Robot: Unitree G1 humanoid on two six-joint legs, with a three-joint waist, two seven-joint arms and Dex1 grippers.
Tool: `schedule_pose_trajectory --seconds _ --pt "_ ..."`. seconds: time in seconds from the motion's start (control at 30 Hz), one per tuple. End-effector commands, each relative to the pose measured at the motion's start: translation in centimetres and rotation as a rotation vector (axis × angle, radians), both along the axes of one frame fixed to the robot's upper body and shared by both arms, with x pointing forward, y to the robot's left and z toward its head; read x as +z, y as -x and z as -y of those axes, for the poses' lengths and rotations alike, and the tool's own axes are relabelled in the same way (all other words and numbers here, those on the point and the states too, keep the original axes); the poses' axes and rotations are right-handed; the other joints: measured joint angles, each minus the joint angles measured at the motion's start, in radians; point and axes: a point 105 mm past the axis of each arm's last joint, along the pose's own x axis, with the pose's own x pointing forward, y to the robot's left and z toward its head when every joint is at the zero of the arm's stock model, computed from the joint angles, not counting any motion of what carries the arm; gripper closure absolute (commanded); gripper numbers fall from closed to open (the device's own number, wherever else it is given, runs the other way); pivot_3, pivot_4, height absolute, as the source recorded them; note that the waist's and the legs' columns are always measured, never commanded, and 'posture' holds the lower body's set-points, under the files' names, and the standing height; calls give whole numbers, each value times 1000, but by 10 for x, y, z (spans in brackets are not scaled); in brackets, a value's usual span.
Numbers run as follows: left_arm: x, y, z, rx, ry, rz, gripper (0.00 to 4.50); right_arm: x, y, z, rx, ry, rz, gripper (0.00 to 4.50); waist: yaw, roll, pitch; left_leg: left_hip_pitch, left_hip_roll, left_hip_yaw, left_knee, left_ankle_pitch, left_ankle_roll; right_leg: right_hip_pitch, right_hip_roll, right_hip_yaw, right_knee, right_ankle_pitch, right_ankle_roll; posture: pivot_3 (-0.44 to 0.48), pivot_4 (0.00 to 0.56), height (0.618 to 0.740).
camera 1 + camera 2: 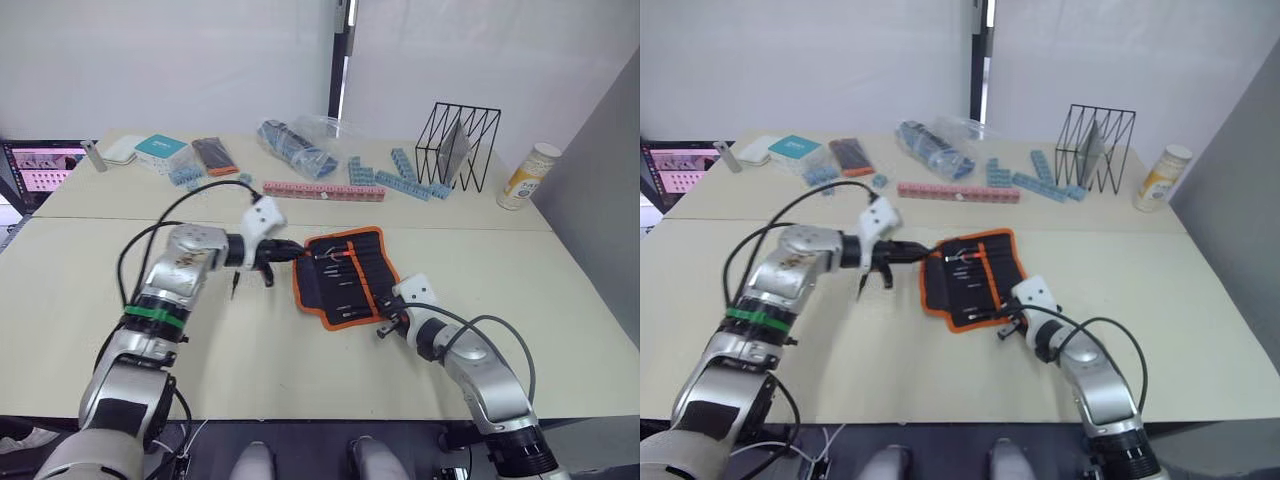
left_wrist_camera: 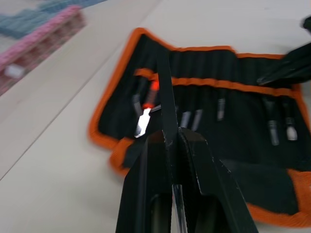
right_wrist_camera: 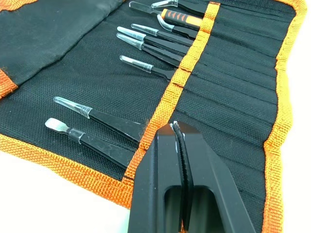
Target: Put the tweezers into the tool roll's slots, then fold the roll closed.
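My left claw is clamped on one slim black tweezers, its handle end reaching over the open tool roll, which lies flat mid-counter. My right claw, fingers pressed together on nothing, rests at the roll's near orange edge. Several tweezers already sit in the slots. Behind stand a pink block strip, blue blocks, a wire rack and a bottle.
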Motion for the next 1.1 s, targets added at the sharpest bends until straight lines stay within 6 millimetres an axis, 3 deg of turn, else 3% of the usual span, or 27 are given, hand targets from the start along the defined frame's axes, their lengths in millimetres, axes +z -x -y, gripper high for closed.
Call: schedule_pose_trajectory --seconds 0.03,0.4,0.63,1.1 --pt "3 2 19 -97 -79 16 4465 -7 5 2 -17 10 -18 4500 -2 0 0 0 0 0 0 0 0 0 0 0 0 0 -1 0 150 737" --pt "-30 -6 40 -164 -236 -43 4465 -7 6 3 -49 4 -17 4500 -6 1 0 0 0 -1 1 0 0 0 0 0 0 0 1 0 150 737" --pt "-36 -6 45 -189 -248 -47 4465 -9 7 3 -55 6 -24 4500 -5 1 0 -1 0 -1 0 0 0 0 0 0 0 2 5 0 150 737" --pt "-36 -6 18 -140 -281 -55 4465 -12 5 -2 -33 6 -40 4500 -6 1 0 0 0 -1 1 0 0 1 0 0 1 2 5 0 150 737"
